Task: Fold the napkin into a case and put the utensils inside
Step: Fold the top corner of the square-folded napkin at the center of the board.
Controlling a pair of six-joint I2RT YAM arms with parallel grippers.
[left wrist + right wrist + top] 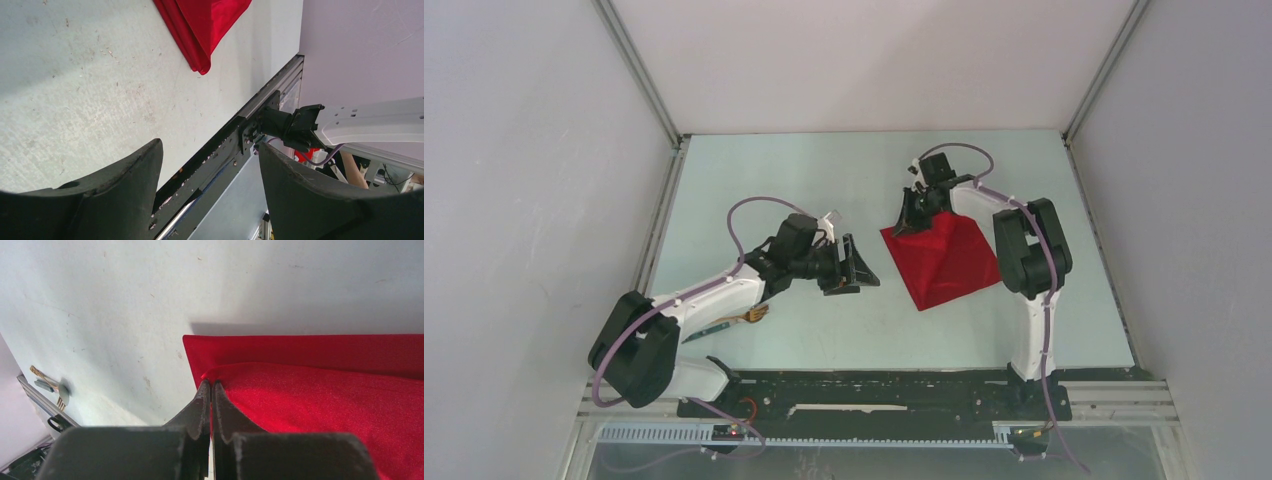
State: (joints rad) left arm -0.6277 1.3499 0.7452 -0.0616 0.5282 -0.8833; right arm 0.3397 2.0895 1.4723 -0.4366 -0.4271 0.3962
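The red napkin (949,258) lies folded on the table right of centre. My right gripper (912,222) is shut on its upper layer at the far left corner and lifts it off the lower layer, as the right wrist view (210,383) shows. The napkin's near corner shows in the left wrist view (200,30). My left gripper (864,266) is open and empty, hovering left of the napkin. The wooden fork (752,314) and the teal utensil (709,331) lie by the left arm, partly hidden under it. They show far off in the right wrist view (47,382).
The black rail (874,385) with both arm bases runs along the near edge. Grey walls close in the table (824,180) on the left, right and back.
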